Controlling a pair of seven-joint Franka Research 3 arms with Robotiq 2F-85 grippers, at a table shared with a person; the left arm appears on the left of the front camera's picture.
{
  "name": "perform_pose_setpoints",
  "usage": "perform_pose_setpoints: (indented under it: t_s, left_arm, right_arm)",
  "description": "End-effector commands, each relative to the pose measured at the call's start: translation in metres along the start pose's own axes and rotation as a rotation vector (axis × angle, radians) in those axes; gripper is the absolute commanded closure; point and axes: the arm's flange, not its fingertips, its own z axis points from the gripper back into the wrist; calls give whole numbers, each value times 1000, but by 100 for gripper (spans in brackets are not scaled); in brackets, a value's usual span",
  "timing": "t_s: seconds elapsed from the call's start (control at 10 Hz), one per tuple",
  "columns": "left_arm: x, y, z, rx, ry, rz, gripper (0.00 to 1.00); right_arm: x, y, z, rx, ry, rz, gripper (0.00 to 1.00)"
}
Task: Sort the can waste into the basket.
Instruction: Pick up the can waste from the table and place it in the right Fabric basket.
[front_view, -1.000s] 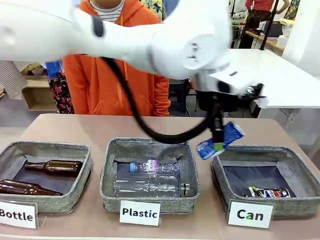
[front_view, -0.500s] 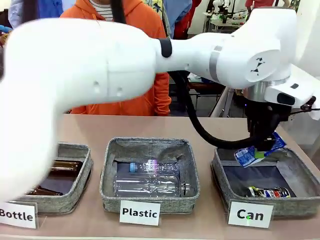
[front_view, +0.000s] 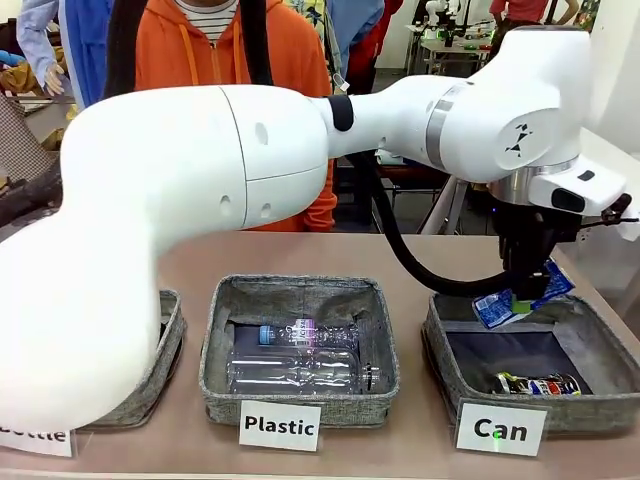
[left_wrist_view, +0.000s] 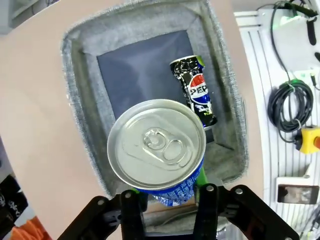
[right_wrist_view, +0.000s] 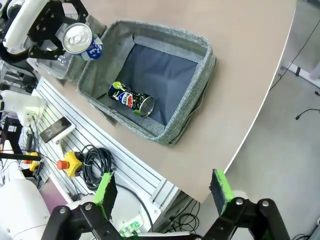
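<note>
The left gripper (front_view: 527, 296) hangs above the left part of the basket (front_view: 600, 345) marked by the white "Can" card (front_view: 500, 429). The blue can (front_view: 522, 300) sits tilted between its fingers; the left wrist view shows the silver lid (left_wrist_view: 156, 145) facing the camera, with the fingers (left_wrist_view: 207, 199) on either side of the can body. Whether the jaws grip the can or stand slack beside it cannot be told.

The crushed dark can (front_view: 538, 384) lies on its side on the dark bottom of the basket, near the front wall and towards the right.

The right gripper (right_wrist_view: 162, 195) is off the table, outside the corner nearest the basket, and well apart from it. Its jaws stand wide with nothing between the green pads (right_wrist_view: 105, 192).

The basket marked "Plastic" (front_view: 298, 350) stands just left of the "Can" basket and holds clear bottles (front_view: 300, 370).
</note>
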Motion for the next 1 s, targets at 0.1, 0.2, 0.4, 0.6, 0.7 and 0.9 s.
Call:
perform_pose_setpoints:
  t_s: [0.1, 0.2, 0.4, 0.6, 0.7, 0.9]
  left_arm:
    - [20, 16, 8, 21, 30, -26, 0]
    - [18, 15, 9, 22, 32, -26, 0]
    - [5, 8, 21, 22, 20, -22, 0]
    - [-30, 9, 46, 15, -4, 28, 0]
    - [-60, 12, 63, -1, -23, 69, 0]
    - [-150, 6, 99, -38, -65, 165, 0]
  right_arm:
    - [3, 1, 3, -9, 1, -14, 0]
    - [3, 1, 3, -9, 1, -14, 0]
    - [3, 1, 3, -9, 1, -14, 0]
    - [0, 0, 0, 0, 0, 0, 0]
    - [18, 5, -7, 14, -13, 11, 0]
    - [69, 18, -26, 135, -113, 51, 0]
